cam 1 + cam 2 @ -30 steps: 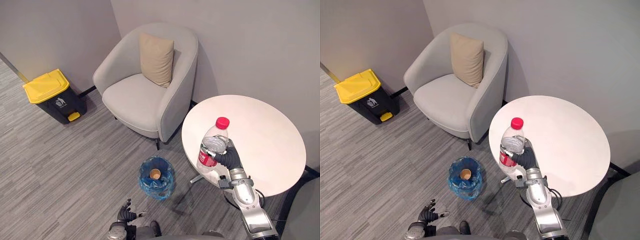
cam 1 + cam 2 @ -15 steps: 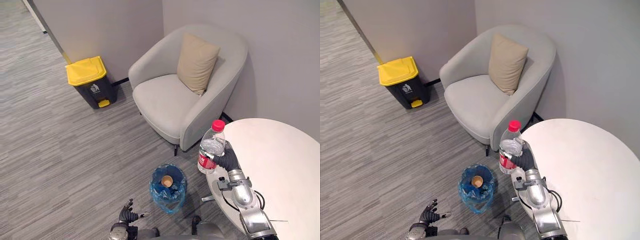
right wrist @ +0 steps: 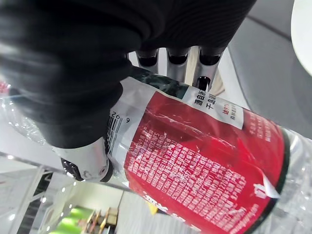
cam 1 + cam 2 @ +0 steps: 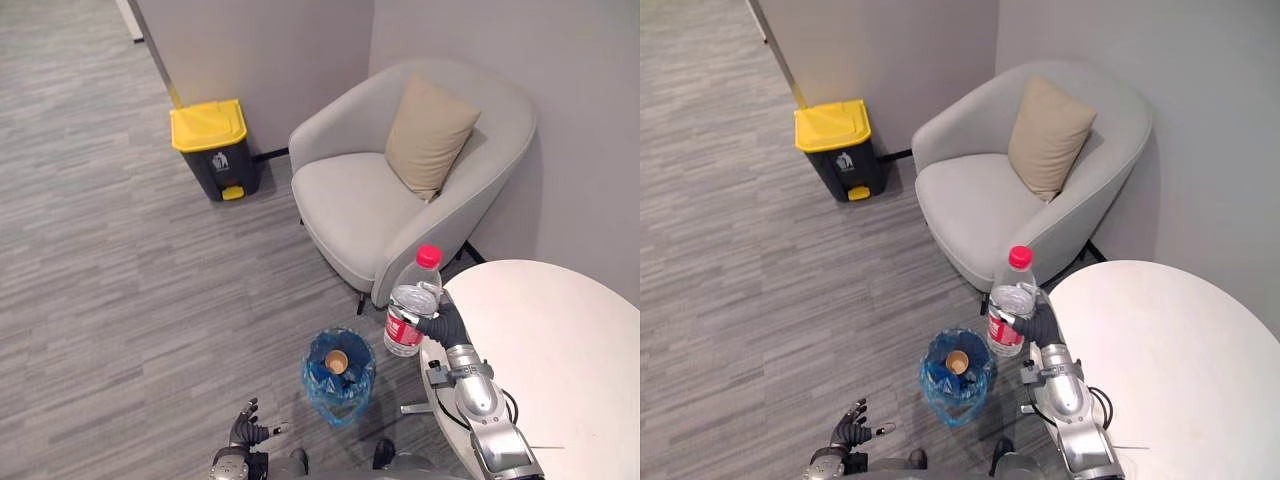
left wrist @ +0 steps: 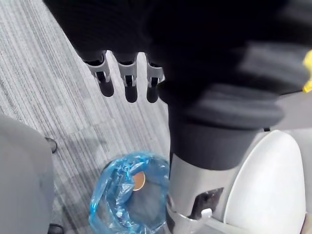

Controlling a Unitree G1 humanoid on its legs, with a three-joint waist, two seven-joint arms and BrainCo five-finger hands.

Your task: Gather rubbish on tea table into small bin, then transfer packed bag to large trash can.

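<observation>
Change: the whole view has swung since the earlier frames, so the camera has moved. Beyond that, the clear plastic bottle with red cap and red label (image 4: 409,305) has left the space over the round white tea table (image 4: 545,345). It now hangs past the table's edge, nearer the small bin lined with a blue plastic bag (image 4: 316,385).
Right hand (image 4: 446,326): fingers and thumb wrapped round the bottle's labelled middle. The bottle is upright, well above the small bin and off to its table side.
Left hand (image 4: 246,431): low, on the near side of the small bin, fingers loosely spread, holding nothing.
Step in hand (judgement): carry the bottle over the small bin's mouth and let go.
Doing it well: centre the bottle over the opening and lower it before release. A tall drop could glance off the soft rim or tip the bin.
Small bin contents: one brown paper cup (image 4: 337,361), seemingly mouth up, with room left.
Large black trash can with yellow lid (image 4: 209,127): well beyond the small bin, by the wall, lid shut, contents hidden.
</observation>
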